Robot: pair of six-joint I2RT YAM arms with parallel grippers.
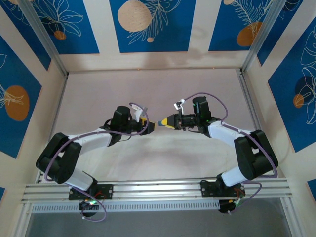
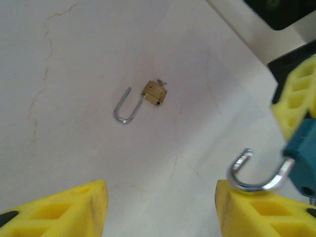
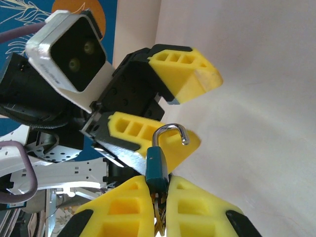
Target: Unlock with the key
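Pincer on the right (image 3: 157, 183) is clamping the teal padlock (image 3: 156, 165) by its body, with the shackle (image 3: 170, 132) pointing away and standing open at one end. What is probably the key (image 3: 158, 217) is poking out as a brassy sliver beneath the body, between the fingers, too hidden to be sure. The left pincer (image 2: 160, 197) is hanging half spread, holding nothing, with one finger (image 2: 256, 212) just beside the shackle.

The main risk is that finger nudging the shackle and levering the padlock askew in a narrow grip, so lock and key could drop to the tabletop (image 1: 148, 94). Yellow fingers are crowding each other, so a clash is likely.

Room is tight only between the two pincers. A brass padlock (image 2: 154, 92) is lying well apart below, and the side panels (image 1: 19, 98) are standing far off.
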